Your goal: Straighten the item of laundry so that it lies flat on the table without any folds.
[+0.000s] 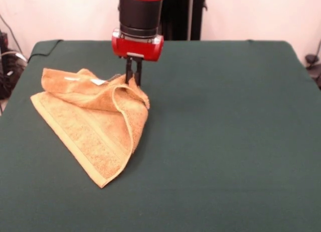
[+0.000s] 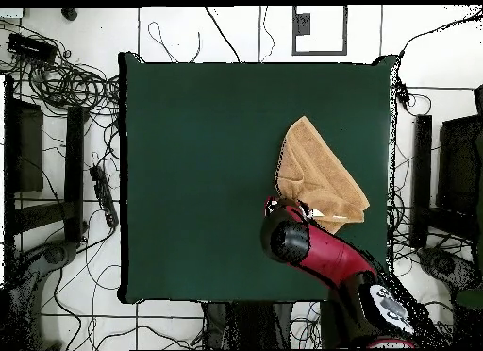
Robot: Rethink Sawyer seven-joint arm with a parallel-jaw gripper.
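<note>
Black gripper [image 1: 133, 74] fingers hang straight down from the red wrist of the Sawyer arm [image 1: 140, 21], drawn narrow and pinching a raised fold at the far edge of the orange-tan terry towel [image 1: 95, 129]; the overhead view hides the fingers under the arm's head, so only the front view shows the pinch. From the pinched ridge the cloth slopes down and toward the camera, doubled over itself, with one corner pointing at the near side of the table and another layer spread to the picture's left in the front view. A woven border band runs along the lower left edge, and a small white tag loop [image 1: 98, 81] lies on the upper layer just beside the fingers. The towel sits on the dark green table cloth [image 1: 225, 142], in the left half of the front view and closer to the robot's side than to the near edge; from overhead it lies toward the right edge of the table [image 2: 189, 177], touching the arm's head. Most of the green surface lies open around it, widest across the side away from the towel. Beyond the table, tangled cables [image 2: 66, 83] cross a pale tiled floor.
</note>
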